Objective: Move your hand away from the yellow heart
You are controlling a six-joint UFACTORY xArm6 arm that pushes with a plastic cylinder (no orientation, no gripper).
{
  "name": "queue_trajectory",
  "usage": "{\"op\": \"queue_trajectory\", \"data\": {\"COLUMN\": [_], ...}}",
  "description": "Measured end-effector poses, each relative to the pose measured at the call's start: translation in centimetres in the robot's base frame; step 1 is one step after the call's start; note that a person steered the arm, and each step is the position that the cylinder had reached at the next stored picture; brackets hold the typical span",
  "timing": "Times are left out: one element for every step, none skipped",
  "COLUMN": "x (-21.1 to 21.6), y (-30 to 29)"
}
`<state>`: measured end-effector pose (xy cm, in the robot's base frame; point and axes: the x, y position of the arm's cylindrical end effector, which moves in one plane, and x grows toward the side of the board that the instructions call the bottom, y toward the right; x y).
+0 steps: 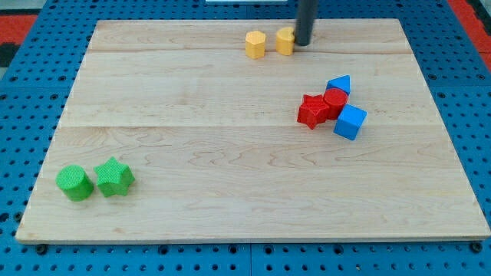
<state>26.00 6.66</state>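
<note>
My tip [303, 44] is at the view's top, touching the right side of a yellow block [285, 41] that looks like the yellow heart; the rod hides part of it. A yellow hexagonal block [255, 44] sits just left of that one, a small gap apart.
A red star-like block [311, 111], a red cylinder [334, 100], a blue triangular block [339, 83] and a blue cube [350, 122] cluster at the right middle. A green cylinder [74, 183] and a green star [114, 177] sit at the lower left. The wooden board [230, 153] lies on blue pegboard.
</note>
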Motion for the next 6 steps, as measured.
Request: {"op": "queue_trajectory", "data": {"x": [0.0, 0.0, 1.7, 1.7, 3.4, 3.4], "y": [-2.5, 0.8, 3.6, 3.6, 4.4, 5.7]}}
